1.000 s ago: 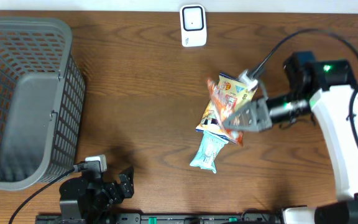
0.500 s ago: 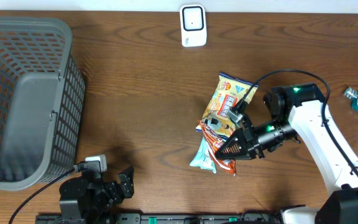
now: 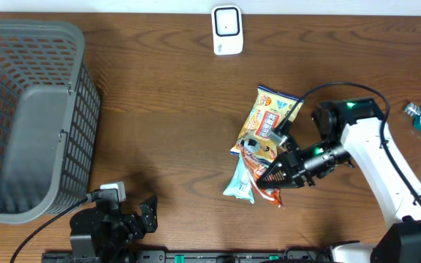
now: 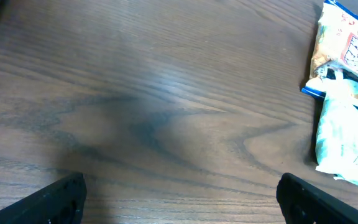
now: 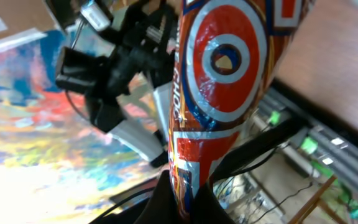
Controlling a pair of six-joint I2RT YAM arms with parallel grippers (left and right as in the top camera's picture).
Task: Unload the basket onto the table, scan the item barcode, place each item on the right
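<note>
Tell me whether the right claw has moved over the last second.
Yes. The right claw, gripping the red packet, has pulled back toward the robot, farther from the white scanner.

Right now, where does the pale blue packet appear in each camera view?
Overhead: the pale blue packet lies below centre, to the right.
Left wrist: at the right edge, lower half.
Right wrist: just a sliver at the top right corner; the red packet fills the middle.
Shared landmark: the yellow snack bag, at the packet's upper end in overhead and left wrist.
</note>
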